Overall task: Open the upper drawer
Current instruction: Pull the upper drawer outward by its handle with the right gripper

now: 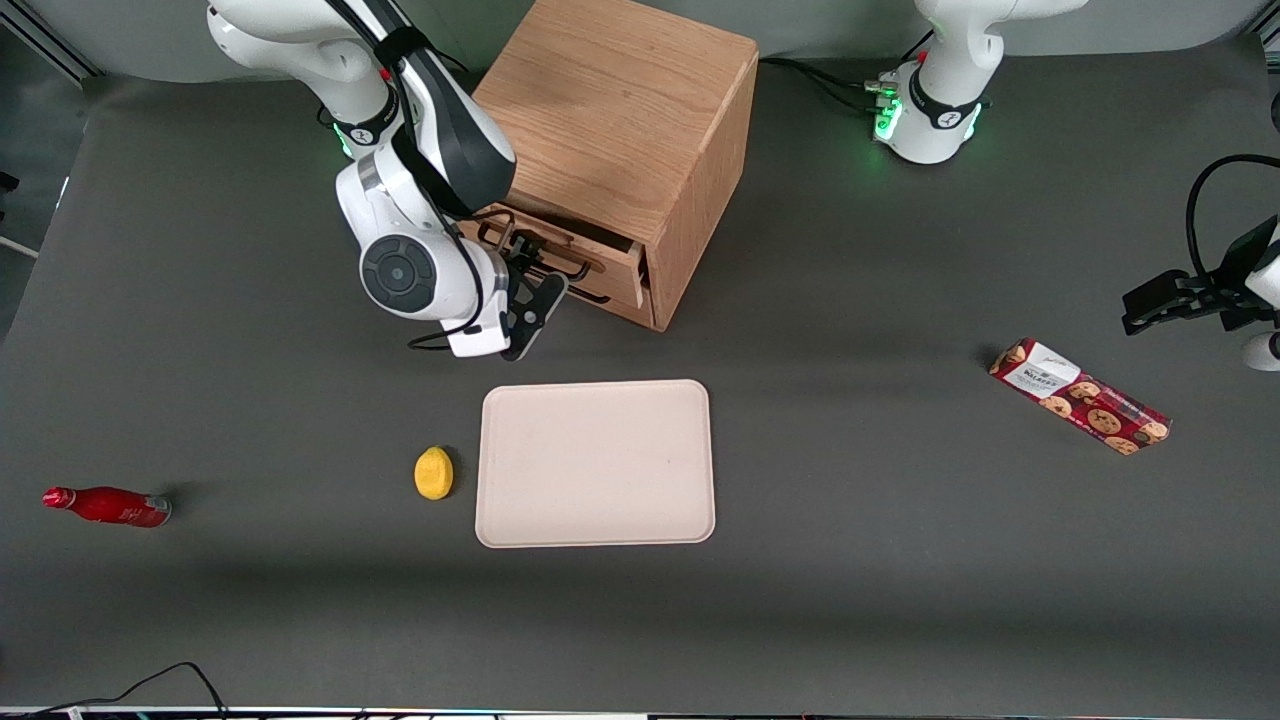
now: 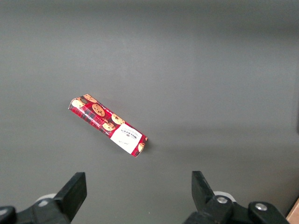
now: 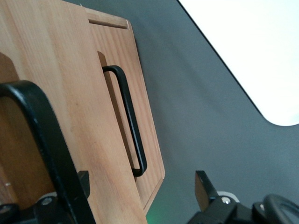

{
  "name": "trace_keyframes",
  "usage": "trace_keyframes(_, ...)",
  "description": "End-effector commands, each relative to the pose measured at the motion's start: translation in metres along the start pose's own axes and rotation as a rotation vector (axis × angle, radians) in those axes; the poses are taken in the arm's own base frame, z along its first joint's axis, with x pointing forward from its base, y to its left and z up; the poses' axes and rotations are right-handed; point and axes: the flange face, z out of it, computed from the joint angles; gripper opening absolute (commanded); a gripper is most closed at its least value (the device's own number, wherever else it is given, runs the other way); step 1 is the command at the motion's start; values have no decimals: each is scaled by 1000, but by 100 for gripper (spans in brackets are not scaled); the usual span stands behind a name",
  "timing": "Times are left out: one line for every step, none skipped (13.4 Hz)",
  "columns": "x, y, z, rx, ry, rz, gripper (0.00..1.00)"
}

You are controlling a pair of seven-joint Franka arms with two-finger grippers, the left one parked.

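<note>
Tool (image 1: 530, 305) of the right arm hangs just in front of the cabinet's drawers, released: its two fingers stand wide apart and clamp nothing. In the right wrist view the tool (image 3: 141, 176) shows one fingertip (image 3: 82, 181) close against the thick black bar of the upper handle (image 3: 42, 135), while the other fingertip (image 3: 202, 183) is over bare desk.

Nearest the front edge of the desk (image 1: 900, 600), toward the working arm's end, a red bottle (image 1: 108, 506) lies on its side. A little farther in, about mid-desk, a pale rectangular tray (image 1: 596, 463) lies flat, with a small yellow lemon-like thing (image 1: 434, 473) just beside it on the bottle's side, not touching it. Toward the parked arm's end, well apart from the tray, a red cookie pack (image 1: 1080, 396) lies flat at a slant; the left wrist view shows the same pack (image 2: 108, 125) alone on the dark surface.

Farther from the front camera than the tray stands the oak cabinet (image 1: 610, 110), turned at an angle to the desk's edges. The upper drawer (image 1: 610, 262) sits at the top of its front and is pulled out a little: a dark gap shows along its top and its front panel stands proud of the cabinet side. From the wrist, the upper drawer (image 3: 46, 70) shows close up as a wood panel with a thick black handle. Below it the lower drawer (image 3: 149, 154) is shut flush, its thin black handle (image 3: 131, 121) untouched.
</note>
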Motion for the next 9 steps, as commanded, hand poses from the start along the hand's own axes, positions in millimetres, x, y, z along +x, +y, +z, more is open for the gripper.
trace_keyframes(10,20,-4,8,24,-32,100)
trace_keyframes(12,23,-6,7,28,-40,100)
trace_keyframes(14,26,-4,7,27,-42,100)
trace_keyframes(14,35,-7,7,35,-30,100)
trace_keyframes(17,40,-6,10,37,-35,100)
trace_keyframes(19,43,-8,11,45,-47,100)
trace_keyframes(20,47,-10,8,50,-48,100)
trace_keyframes(19,54,-13,9,55,-45,100)
trace_keyframes(19,61,-15,8,62,-53,100)
